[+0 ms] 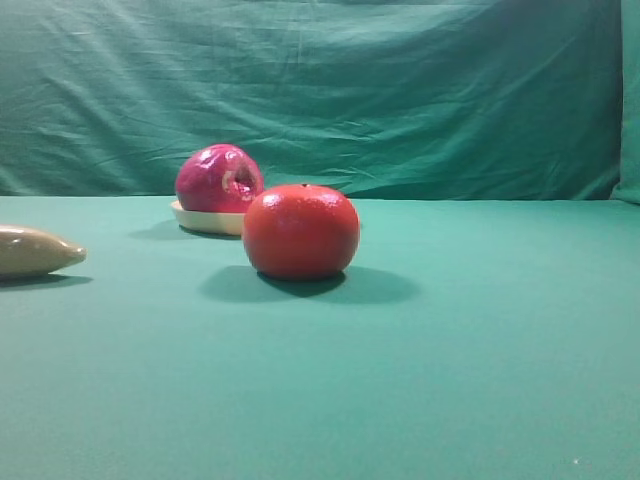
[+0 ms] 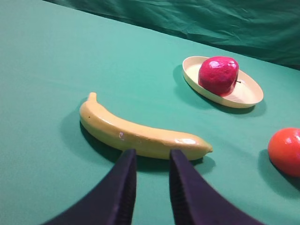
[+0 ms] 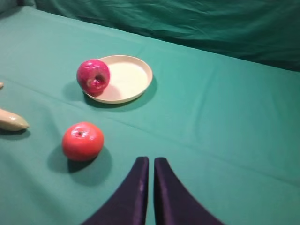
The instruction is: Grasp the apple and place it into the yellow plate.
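On the far left of the green table, apple (image 3: 93, 77) already resting on the near-left rim of the yellow plate (image 3: 131, 77), tilted, orange-red fruit (image 3: 82, 140) nearer. Right gripper (image 3: 149, 164) pressed together and empty; left gripper (image 2: 151, 157) slightly spread above the banana (image 2: 140, 133). Best kept clear, avoiding any nudge off the rim.

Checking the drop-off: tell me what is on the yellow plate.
The apple sits on the yellow plate, at one edge over the rim; the rest of the dish is bare. The plate surface under the apple is covered, so the contact there is hidden.
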Robot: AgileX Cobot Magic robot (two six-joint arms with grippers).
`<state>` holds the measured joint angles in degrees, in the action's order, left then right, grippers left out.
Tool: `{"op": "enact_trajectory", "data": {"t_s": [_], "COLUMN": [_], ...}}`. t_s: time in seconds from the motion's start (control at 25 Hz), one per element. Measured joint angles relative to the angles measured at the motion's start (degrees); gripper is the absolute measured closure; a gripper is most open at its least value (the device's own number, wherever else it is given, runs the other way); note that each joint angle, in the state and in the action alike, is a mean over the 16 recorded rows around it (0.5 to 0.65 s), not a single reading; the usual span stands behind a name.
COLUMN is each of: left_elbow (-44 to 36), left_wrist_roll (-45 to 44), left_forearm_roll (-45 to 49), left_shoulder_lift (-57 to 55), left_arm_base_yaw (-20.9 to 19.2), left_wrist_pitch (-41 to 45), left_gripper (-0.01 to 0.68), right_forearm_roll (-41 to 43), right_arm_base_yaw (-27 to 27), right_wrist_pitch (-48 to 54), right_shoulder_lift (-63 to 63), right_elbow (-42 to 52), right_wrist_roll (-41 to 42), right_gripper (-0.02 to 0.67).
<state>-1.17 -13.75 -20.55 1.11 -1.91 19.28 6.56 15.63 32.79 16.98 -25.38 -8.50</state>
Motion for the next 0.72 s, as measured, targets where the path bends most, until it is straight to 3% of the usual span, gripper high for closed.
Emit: {"op": "enact_trajectory", "data": {"t_s": [0.32, 0.72], "left_elbow": [0.0, 0.0], "left_wrist_roll": [0.0, 0.0], "left_forearm_roll": [0.0, 0.0], "left_shoulder_lift": [0.0, 0.0], "left_arm_base_yaw": [0.0, 0.0], "left_wrist_pitch": [0.0, 0.0], "left_gripper": [0.516, 0.516], "right_forearm_roll": [-0.15, -0.7], "right_arm_base_yaw": [-7.31, -10.6], "right_wrist_pitch": [-4.42, -8.6], "right_shoulder_lift": [-11.49, -17.52], "right_elbow": [12.03, 23.41], "right_wrist_roll": [2.05, 3.24], "right_gripper": [0.649, 0.649]}}
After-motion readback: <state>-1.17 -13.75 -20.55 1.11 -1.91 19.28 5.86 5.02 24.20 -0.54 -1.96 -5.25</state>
